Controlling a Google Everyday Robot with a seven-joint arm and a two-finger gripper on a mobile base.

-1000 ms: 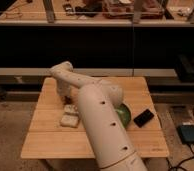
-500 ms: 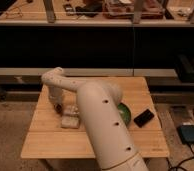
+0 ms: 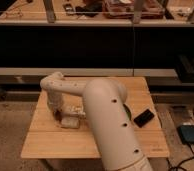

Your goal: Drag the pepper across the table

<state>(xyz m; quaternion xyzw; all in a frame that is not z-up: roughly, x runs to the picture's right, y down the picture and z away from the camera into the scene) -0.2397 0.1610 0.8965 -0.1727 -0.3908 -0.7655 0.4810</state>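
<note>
My gripper hangs low over the left part of the table, and I cannot tell its state. I cannot make out the pepper. A white block lies just right of the gripper. Toward the right edge lies a black phone. Behind the table runs a dark shelf unit.

The table is light wood with pale lines running along its planks. The robot arm is creamy white with small dark dots. Its gripper, low over the table's left side, looks dark. A white block lies there. The phone is black.
</note>
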